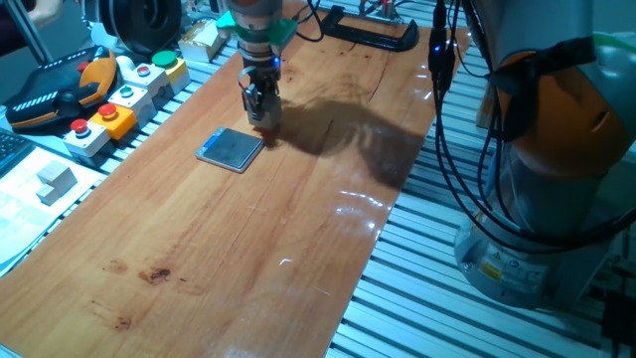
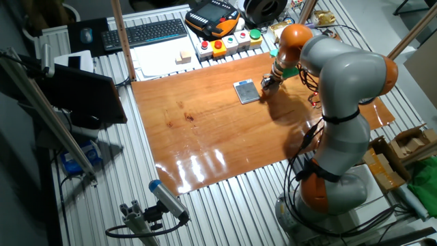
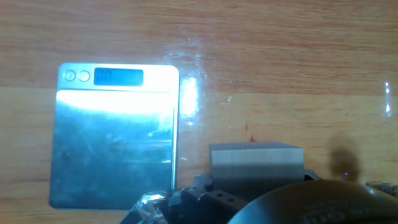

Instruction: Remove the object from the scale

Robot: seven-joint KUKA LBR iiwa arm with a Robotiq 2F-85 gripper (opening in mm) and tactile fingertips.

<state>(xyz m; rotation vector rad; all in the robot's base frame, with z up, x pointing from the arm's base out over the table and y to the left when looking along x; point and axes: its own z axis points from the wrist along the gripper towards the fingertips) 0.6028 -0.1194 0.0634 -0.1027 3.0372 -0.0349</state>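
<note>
The grey and orange jointed robot arm (image 2: pixel 345 109) rises from its base at the table's edge, bends at an orange elbow joint and reaches across the wooden surface. Its wrist points straight down, with a teal ring above the small dark two-finger gripper (image 1: pixel 260 116). The gripper's tip sits low, at or just above the tabletop. In the hand view the dark gripper body fills the lower edge. The fingers are partly open.
</note>
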